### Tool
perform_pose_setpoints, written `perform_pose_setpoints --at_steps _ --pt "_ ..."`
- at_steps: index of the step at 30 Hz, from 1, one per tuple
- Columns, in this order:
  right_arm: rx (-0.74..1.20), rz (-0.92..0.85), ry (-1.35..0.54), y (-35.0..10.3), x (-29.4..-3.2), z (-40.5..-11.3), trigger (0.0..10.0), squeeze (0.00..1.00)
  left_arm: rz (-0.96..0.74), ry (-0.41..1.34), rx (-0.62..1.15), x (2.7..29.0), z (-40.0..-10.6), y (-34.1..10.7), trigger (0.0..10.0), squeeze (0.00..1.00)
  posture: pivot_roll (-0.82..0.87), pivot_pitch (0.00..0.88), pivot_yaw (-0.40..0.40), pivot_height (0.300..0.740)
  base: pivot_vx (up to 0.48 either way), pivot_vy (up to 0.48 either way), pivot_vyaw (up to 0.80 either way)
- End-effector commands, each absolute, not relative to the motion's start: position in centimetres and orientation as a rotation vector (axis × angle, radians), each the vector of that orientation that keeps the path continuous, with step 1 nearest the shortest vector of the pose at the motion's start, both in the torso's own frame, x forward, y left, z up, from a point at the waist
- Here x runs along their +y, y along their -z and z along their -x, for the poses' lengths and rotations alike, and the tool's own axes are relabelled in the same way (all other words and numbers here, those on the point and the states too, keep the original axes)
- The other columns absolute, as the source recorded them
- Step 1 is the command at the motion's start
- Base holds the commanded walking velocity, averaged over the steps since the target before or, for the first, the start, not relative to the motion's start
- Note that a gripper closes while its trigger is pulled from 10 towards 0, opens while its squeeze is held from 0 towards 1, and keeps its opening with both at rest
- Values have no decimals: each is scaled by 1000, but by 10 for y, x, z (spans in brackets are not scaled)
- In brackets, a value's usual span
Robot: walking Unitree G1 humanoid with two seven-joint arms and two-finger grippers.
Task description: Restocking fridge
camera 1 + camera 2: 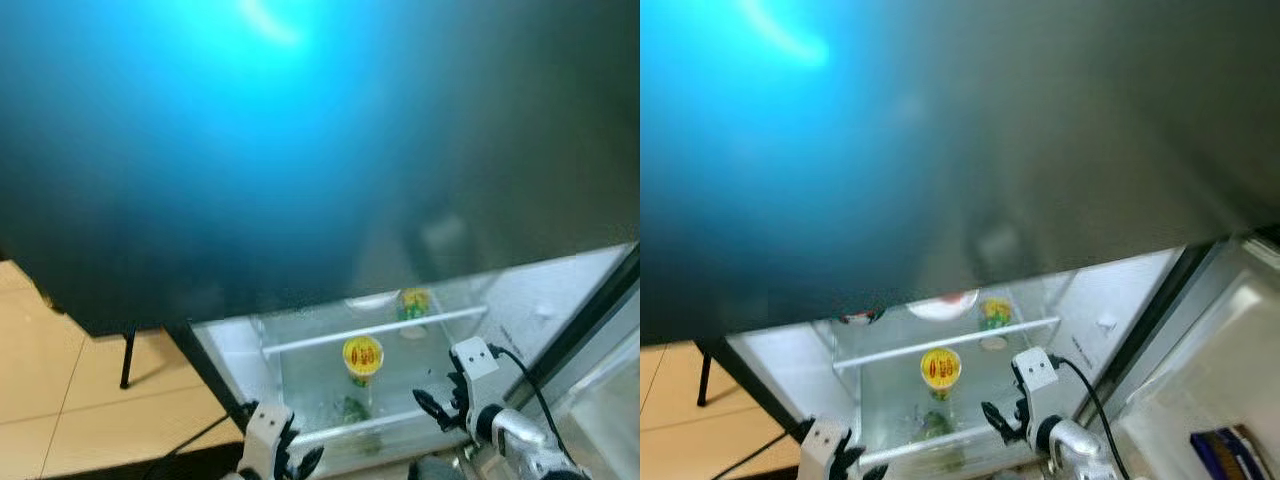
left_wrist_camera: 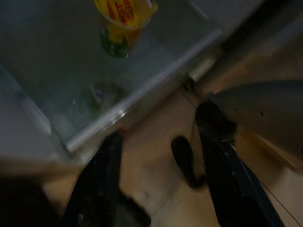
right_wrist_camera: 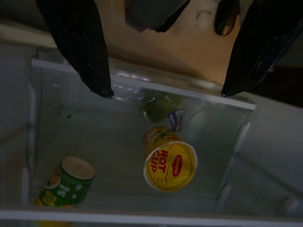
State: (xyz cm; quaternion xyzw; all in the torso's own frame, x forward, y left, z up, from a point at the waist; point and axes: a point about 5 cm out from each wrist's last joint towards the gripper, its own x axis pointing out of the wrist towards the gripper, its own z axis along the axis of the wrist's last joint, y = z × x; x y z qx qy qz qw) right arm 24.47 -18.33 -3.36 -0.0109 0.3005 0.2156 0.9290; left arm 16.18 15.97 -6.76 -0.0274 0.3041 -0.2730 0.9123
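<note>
Right gripper (image 3: 165, 94) gapes over shelf's front edge (image 3: 189, 92).

My right arm (image 1: 525, 432) is silver metal with a white block at the wrist and a black cable looping off it. Both sets of jaws are long, black and tapered.

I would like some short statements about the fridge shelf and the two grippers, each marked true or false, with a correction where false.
1. A yellow cup marked HOT CUP stands on the glass shelf. True.
2. The right gripper is shut on the yellow cup. False: its fingers are spread open and hold nothing; the cup sits beyond them.
3. A green cup also sits on the shelf, apart from the yellow one. True.
4. The left gripper holds a bottle. False: its fingers are open and empty, near the shelf's front edge.
5. The fridge is closed. False: the lit interior is in view.
</note>
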Motion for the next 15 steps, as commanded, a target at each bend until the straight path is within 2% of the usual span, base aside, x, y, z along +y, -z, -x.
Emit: perform_pose_setpoints --at_steps 1,9,15 --pt "634 20 -453 38 -181 -239 10000 0 27 519 623 175 -161 67 10000 0 -71 12 8 723 0 0 0" --pt "648 19 -458 40 -181 -236 10000 0 26 509 648 177 -154 70 10000 0 -69 4 11 740 0 0 0" --pt "729 22 -448 53 -183 -219 10000 0 4 527 671 174 -156 73 10000 0 -78 0 12 740 0 0 0"
